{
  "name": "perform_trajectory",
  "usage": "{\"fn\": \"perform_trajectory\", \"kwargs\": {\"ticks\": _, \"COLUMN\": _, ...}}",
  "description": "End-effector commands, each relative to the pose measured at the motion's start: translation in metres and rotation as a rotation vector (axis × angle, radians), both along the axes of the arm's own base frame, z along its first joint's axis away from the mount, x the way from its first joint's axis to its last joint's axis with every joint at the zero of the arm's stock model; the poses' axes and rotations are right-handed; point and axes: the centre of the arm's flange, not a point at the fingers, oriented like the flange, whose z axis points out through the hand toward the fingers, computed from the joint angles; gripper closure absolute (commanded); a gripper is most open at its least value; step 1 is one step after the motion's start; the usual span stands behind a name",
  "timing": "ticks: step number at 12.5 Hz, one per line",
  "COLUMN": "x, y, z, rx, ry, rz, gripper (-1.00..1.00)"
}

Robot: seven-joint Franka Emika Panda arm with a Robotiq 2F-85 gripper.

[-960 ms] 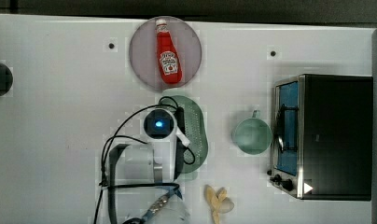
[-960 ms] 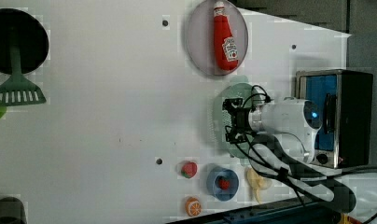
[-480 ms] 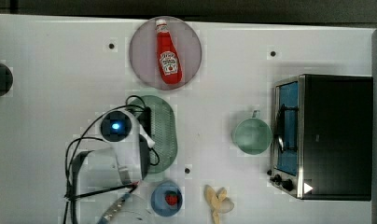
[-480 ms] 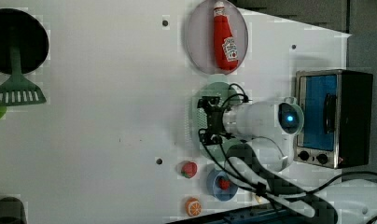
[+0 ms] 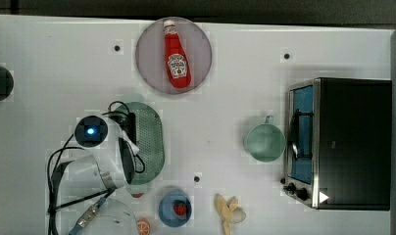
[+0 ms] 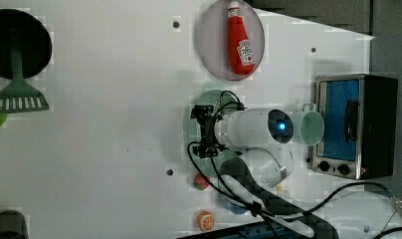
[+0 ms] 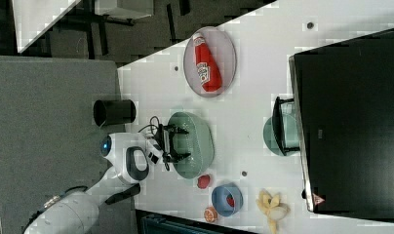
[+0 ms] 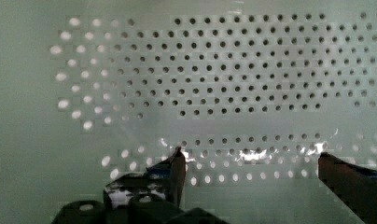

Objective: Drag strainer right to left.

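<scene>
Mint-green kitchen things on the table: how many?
2: the strainer under the gripper at the top view's left-centre, and the mug beside the toaster oven. Others may hide beneath the arm.

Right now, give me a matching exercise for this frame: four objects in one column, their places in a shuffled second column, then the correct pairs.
Objects
1. ketchup bottle
2. strainer
3. mug
4. banana peel

Places
A. just in front of the toaster oven door
B. lying on the round plate
C. under the gripper, fingers spread inside it
D. near the top view's bottom edge, beside the blue bowl

Pairs: 1-B, 2-C, 3-A, 4-D
</scene>
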Motion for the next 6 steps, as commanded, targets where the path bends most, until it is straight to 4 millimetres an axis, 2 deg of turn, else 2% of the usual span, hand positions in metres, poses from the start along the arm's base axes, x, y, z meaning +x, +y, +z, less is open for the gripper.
{"fn": "perform_trajectory", "kwargs": {"ticks": 1, "x": 0.013, "y": 0.038, "z": 0.019, "rx": 0.036, "ry": 0.001, "rz": -0.069, "gripper": -1.0}}
{"fn": "perform_trajectory", "kwargs": {"ticks": 6, "x": 0.019, "y": 0.079, "z": 0.02, "rx": 0.069, "ry": 0.004, "rz": -0.082, "gripper": -1.0}}
